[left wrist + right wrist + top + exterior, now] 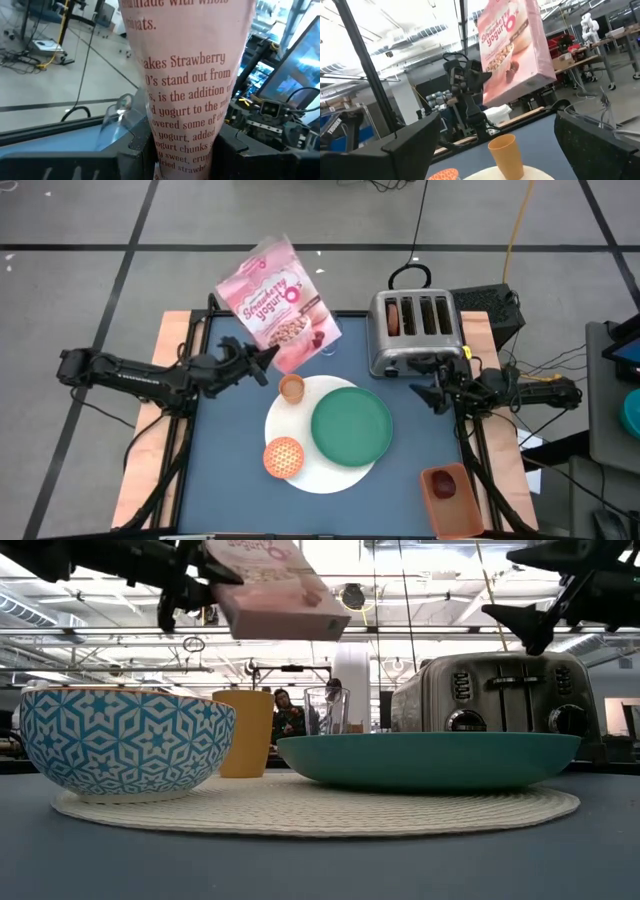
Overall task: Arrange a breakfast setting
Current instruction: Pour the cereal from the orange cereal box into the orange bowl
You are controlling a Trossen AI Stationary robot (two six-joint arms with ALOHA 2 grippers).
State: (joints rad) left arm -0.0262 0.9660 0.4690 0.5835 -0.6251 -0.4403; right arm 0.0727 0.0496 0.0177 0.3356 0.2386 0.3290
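Note:
A pink cereal box (278, 298) hangs in the air over the table's far left part, with my left gripper (263, 361) shut on it. Below it, a white round mat (325, 470) carries a green plate (352, 425), an orange cup (291, 388) and a patterned bowl (283, 457). In the low view the bowl (125, 745) and plate (430, 758) rest by their bases on the mat (320, 808). A clear glass (325, 710) stands behind them. My right gripper (432, 390) stands open in the air at the right, in front of the toaster, with nothing between its fingers. My left gripper pinches the box between its two fingers (134, 150), one on each broad face, at the narrow printed side (185, 145) near the box's lower corner. The fingers come level from the table's left. The box is lifted clear and tilted.
A steel toaster (415, 330) stands at the far right with something brown in one slot (393, 315). An orange tray (452, 498) with a dark red fruit sits on the table at the near right corner. A person shows far off behind the table (285, 715).

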